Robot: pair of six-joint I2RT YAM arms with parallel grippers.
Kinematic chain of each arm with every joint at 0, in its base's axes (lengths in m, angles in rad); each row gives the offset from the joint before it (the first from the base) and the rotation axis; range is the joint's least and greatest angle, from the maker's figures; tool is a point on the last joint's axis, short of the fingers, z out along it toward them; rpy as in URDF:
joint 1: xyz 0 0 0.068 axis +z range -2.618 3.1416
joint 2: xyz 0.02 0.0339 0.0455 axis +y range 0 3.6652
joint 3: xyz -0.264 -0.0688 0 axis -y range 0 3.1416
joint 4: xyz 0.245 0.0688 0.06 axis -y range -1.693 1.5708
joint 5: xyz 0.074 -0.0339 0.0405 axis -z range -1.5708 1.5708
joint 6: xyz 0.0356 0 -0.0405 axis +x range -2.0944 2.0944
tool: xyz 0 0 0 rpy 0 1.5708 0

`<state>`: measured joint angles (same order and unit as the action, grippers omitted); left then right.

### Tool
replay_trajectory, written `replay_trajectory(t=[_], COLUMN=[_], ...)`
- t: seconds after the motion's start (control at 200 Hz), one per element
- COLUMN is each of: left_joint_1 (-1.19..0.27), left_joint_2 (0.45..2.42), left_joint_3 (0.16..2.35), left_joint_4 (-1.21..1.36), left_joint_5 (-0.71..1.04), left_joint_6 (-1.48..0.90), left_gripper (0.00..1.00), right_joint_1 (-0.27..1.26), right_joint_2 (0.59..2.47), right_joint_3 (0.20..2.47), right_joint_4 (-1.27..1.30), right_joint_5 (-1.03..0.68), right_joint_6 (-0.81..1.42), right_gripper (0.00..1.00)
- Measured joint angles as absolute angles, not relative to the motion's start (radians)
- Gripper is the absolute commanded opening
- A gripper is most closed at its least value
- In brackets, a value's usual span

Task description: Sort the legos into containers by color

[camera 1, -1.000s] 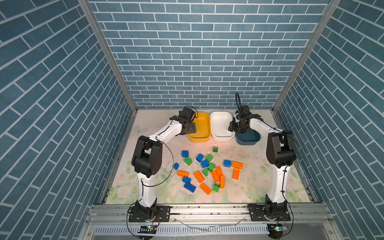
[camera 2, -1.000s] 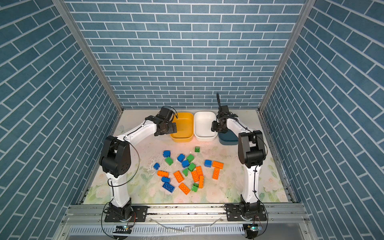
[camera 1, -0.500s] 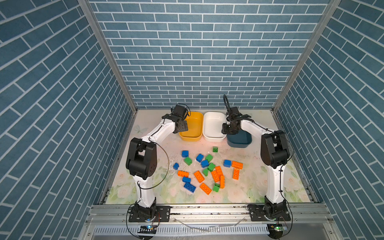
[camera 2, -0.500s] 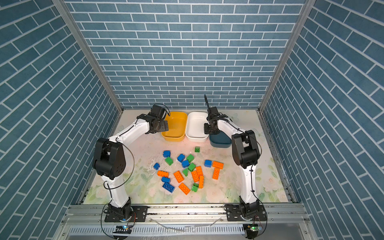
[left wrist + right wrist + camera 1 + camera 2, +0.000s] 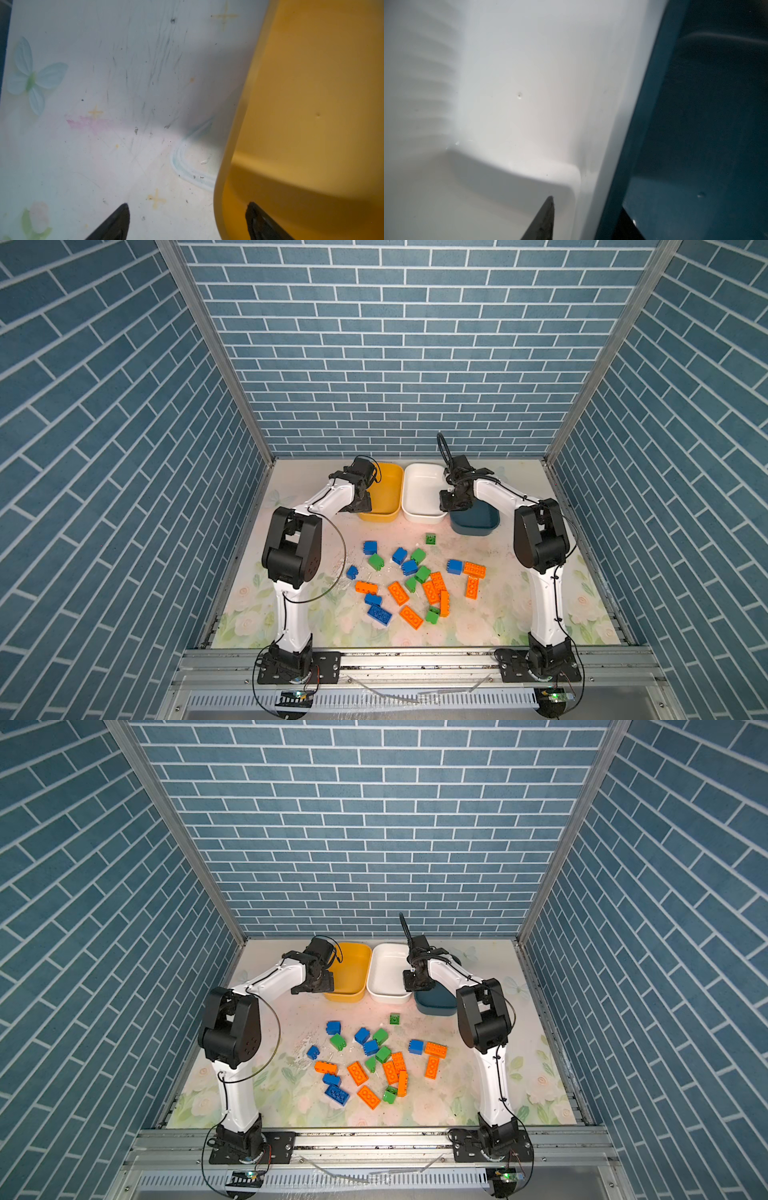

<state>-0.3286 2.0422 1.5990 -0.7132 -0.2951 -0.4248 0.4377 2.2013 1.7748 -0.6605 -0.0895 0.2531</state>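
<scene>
Floral tabletop holds scattered legos before three containers

No text, label, brand name, number or sign can be read on anything in the top views or wrist views.

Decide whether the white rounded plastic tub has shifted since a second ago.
Yes: the white tub slid left in both top views, against the unmoved lone green plastic brick.

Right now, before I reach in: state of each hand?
Left hand: open, astride the yellow tub wall.
Right hand: astride white tub and teal tub walls; grip cannot be told.
</scene>
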Motion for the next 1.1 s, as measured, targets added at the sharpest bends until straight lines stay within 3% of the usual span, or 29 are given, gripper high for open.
replay_trajectory(t=[0.23,0.71,1.1], left_joint_1=[-0.329,-0.344,-0.354], left_joint_2=[2.047,1.936,1.963], left_joint_3=[1.582,1.414,1.443], left_joint_4=[-0.698,-0.686,-0.685], left_joint_5=[-0.217,-0.123,-0.084], left_joint_6=[-0.425,-0.464,-0.448], left_gripper=[0.58,0.56,0.56], right_joint_1=[0.44,0.443,0.449], right_joint_2=[2.201,2.201,2.207], right_joint_3=[1.775,1.776,1.794], right_joint_4=[-0.663,-0.73,-0.702], right_joint_5=[-0.08,-0.117,-0.153], right_joint_6=[0.233,0.077,0.176], right_gripper=[0.43,0.44,0.48])
